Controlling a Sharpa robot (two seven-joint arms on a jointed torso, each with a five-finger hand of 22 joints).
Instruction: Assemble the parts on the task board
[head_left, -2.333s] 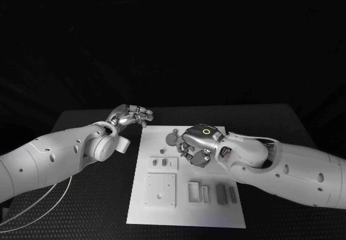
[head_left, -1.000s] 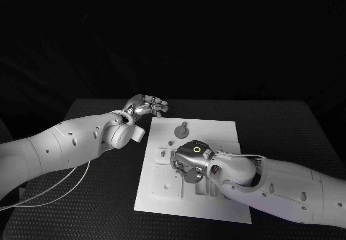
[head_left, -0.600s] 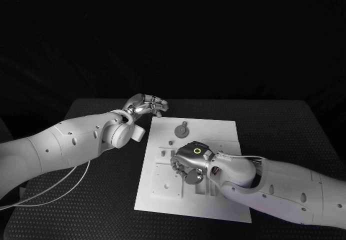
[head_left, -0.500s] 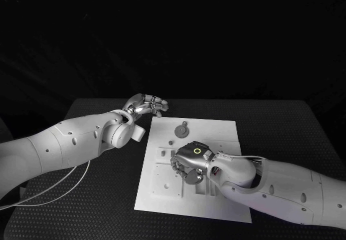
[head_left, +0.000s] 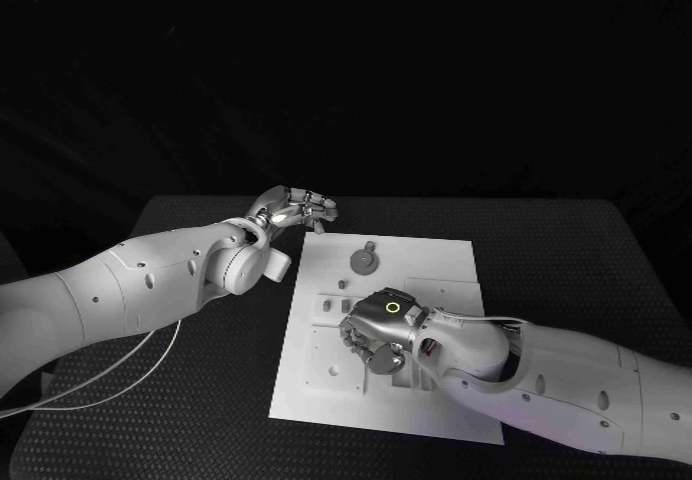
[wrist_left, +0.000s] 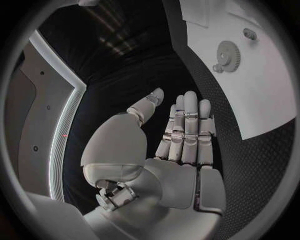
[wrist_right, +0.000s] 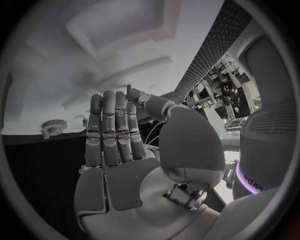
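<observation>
The white task board (head_left: 433, 270) is seen lying in the middle of the black table (head_left: 577, 250), its long side running away from the robot. A round grey gear (head_left: 365, 262) is seen lying flat on the far part of the board, with a much smaller round piece (head_left: 371, 246) touching its far edge; the same gear (wrist_left: 227, 50) is shown in the left wrist view, apart from the left hand's fingers.

The left hand (head_left: 296, 212) is held just off the board's far left corner, above the table. In its wrist view the fingers (wrist_left: 187, 125) are stretched out straight and close together, the thumb set apart, and nothing is held.

The right hand (head_left: 378, 330) is placed palm down over the middle of the board, above the recessed slots (head_left: 335, 372), some of which are covered by it. In its wrist view the fingers (wrist_right: 115, 127) are seen extended side by side with nothing between them. Whether the board is touched by them cannot be told.
</observation>
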